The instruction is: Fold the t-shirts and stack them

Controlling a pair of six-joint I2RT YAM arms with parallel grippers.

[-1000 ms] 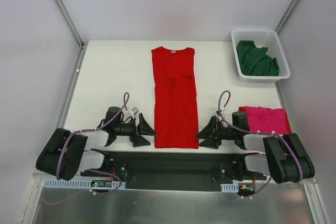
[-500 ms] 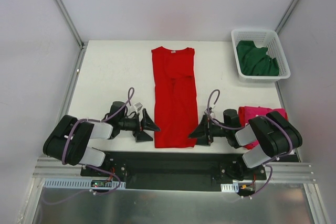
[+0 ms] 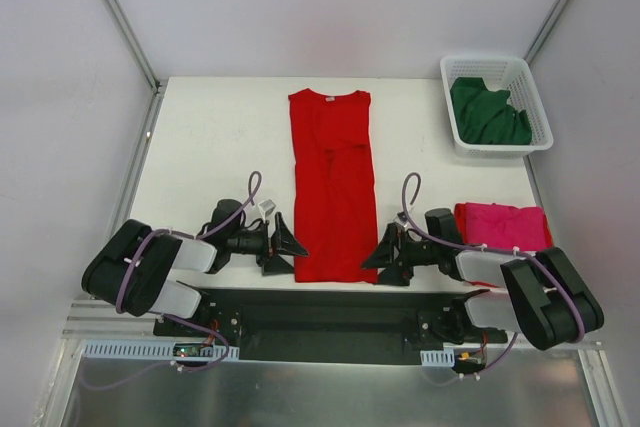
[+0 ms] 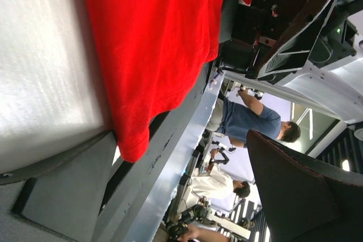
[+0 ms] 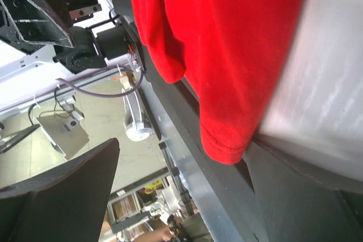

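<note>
The bright red t-shirt (image 3: 333,187) lies folded into a long strip down the middle of the white table (image 3: 220,147), its hem at the near edge. My left gripper (image 3: 286,248) is open at the hem's left corner, just to the left of it. In the left wrist view that corner (image 4: 134,150) hangs over the table edge ahead of my open left gripper (image 4: 181,196). My right gripper (image 3: 384,255) is open at the hem's right corner (image 5: 226,144), ahead of the open right gripper (image 5: 181,196). The magenta-pink t-shirt (image 3: 505,226) lies folded at the right. The dark green t-shirt (image 3: 488,113) sits crumpled in the basket.
The white lattice basket (image 3: 538,107) stands at the back right corner. The black arm-mount rail (image 3: 320,312) runs along the near table edge just below the hem. Metal frame posts (image 3: 120,17) and white walls enclose the table on the left, right and back.
Both grippers have moved inward to the red shirt's bottom corners, the left to the right and the right to the left. Both stay open; the shirts have not moved.
</note>
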